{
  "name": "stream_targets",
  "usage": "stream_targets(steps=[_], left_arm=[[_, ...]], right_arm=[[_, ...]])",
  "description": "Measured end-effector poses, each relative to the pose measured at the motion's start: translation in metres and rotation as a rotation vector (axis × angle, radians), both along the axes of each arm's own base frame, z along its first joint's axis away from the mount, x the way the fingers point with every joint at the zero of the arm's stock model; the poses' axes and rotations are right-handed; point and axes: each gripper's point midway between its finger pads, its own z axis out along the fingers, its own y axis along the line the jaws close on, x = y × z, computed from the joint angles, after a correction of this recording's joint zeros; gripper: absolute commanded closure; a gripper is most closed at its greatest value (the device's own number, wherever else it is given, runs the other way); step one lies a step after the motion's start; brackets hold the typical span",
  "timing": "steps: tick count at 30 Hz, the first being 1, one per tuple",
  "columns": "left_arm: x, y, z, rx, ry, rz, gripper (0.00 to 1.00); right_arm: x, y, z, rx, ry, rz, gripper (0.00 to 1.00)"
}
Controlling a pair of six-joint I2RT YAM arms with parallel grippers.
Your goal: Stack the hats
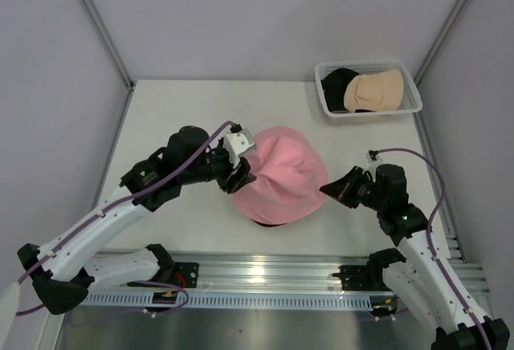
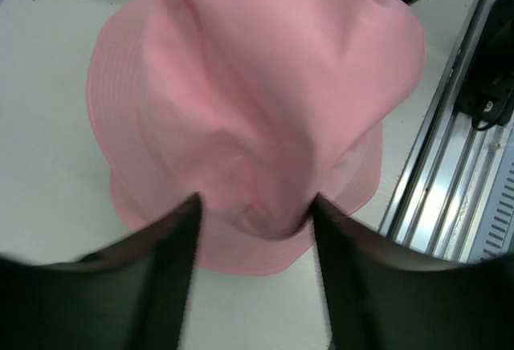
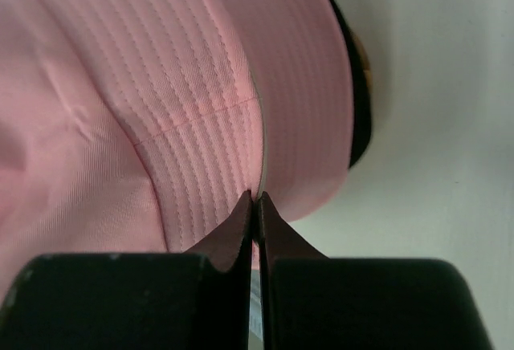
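Note:
The pink hat point(image 1: 281, 172) sits in the middle of the table on top of a black hat, whose edge shows under its near side point(image 1: 269, 222). My right gripper point(image 1: 324, 188) is shut on the pink hat's right brim; in the right wrist view its tips point(image 3: 257, 197) pinch the brim edge, with the black hat's rim point(image 3: 359, 125) showing beneath. My left gripper point(image 1: 241, 175) is at the pink hat's left side. In the left wrist view its jaws point(image 2: 253, 205) are wide apart around a fold of the pink hat point(image 2: 257, 101). Another black hat point(image 1: 336, 85) and a beige hat point(image 1: 376, 89) lie in the basket.
The white mesh basket point(image 1: 369, 65) stands at the back right corner. An aluminium rail point(image 1: 265, 274) with the arm bases runs along the near edge. Grey walls close in the table on the left, back and right.

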Motion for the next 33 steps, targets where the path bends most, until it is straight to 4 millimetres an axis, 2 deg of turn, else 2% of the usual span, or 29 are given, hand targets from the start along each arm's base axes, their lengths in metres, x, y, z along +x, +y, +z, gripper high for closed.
stream_targets(steps=[3,4,5,9,11,12,14,15,17,20,22,24,28,33], left_arm=[[-0.001,0.003,0.01,-0.042,-0.008,0.031,0.18],[0.0,0.006,0.015,-0.066,-0.021,0.052,0.06],[0.0,0.009,0.019,-0.086,-0.032,0.07,0.01],[0.006,0.042,0.041,-0.243,-0.035,0.277,0.0],[0.022,0.065,0.049,-0.332,0.006,0.424,0.02],[0.034,0.081,0.053,-0.392,0.039,0.52,0.08],[0.052,0.096,0.05,-0.474,0.101,0.627,0.12],[0.06,0.101,0.041,-0.5,0.148,0.673,0.15],[0.072,0.095,0.016,-0.533,0.275,0.694,0.17],[0.084,0.072,-0.021,-0.548,0.471,0.676,0.21],[0.086,0.06,-0.046,-0.551,0.589,0.67,0.23],[0.084,0.053,-0.061,-0.568,0.669,0.663,0.24],[0.085,0.043,-0.063,-0.64,0.734,0.637,0.25],[0.087,0.031,-0.065,-0.712,0.792,0.592,0.35]], right_arm=[[0.003,-0.001,-0.02,-0.027,0.018,0.003,1.0],[0.005,-0.002,-0.023,-0.039,0.009,0.008,1.0],[0.008,-0.002,-0.024,-0.049,-0.004,0.013,1.0],[0.019,0.0,-0.023,-0.075,-0.061,0.033,1.0],[0.024,0.001,-0.023,-0.078,-0.079,0.037,1.0],[0.026,0.001,-0.023,-0.08,-0.086,0.038,1.0],[0.031,0.003,-0.023,-0.078,-0.094,0.04,1.0],[0.033,0.004,-0.023,-0.077,-0.097,0.042,1.0],[0.035,0.005,-0.024,-0.076,-0.099,0.046,1.0],[0.037,0.006,-0.023,-0.074,-0.109,0.047,1.0],[0.038,0.006,-0.022,-0.072,-0.118,0.048,1.0],[0.04,0.007,-0.02,-0.069,-0.128,0.048,1.0],[0.043,0.009,-0.018,-0.065,-0.142,0.051,1.0],[0.043,0.012,-0.02,-0.064,-0.136,0.06,1.0]])
